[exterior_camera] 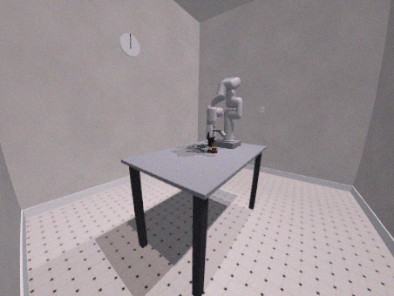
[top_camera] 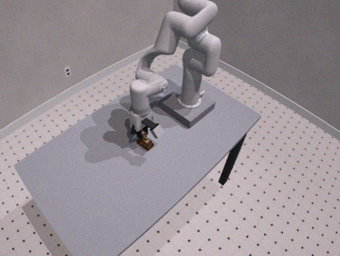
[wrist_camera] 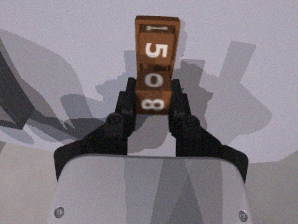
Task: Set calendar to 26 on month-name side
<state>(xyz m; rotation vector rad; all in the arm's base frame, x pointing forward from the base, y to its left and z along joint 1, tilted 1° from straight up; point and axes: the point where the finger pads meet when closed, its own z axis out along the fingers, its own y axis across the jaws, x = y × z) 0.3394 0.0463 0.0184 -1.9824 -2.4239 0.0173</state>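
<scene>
Calendar tray (top_camera: 142,145) (exterior_camera: 211,151) (wrist_camera: 158,19), top view: the tray rests on the surface (top_camera: 113,196) (exterior_camera: 187,171) (wrist_camera: 225,25), with the claw (top_camera: 141,133) (exterior_camera: 211,143) (wrist_camera: 153,90) just above it, at the end nearer the arm. The held cube (top_camera: 143,134) (wrist_camera: 153,95) is clamped in the claw; at this scale its digits cannot be read. Exterior view: the tray appears low and flat beneath the claw, which points down; the gap between held cube and tray floor is too small to judge. Wrist view: the claw's fingers grip two opposite sides of the held cube, whose visible faces carry a 0 and an 8. The seated cube (wrist_camera: 164,40) occupies the far part of the tray and shows a 5 on its upper face; the near part of the tray appears free. The month's name and the digits on its side cannot be read, so agreement with 26 remains unconfirmed. The step in hand is judged to be the placing of the held cube beside its neighbour. It is best done by aligning the cube squarely with the tray walls, lowering it straight down until it bears on the tray's floor, and only then parting the fingers evenly. A skewed descent could catch the rim or nudge the seated cube; an early release could leave the held cube tilted.
</scene>
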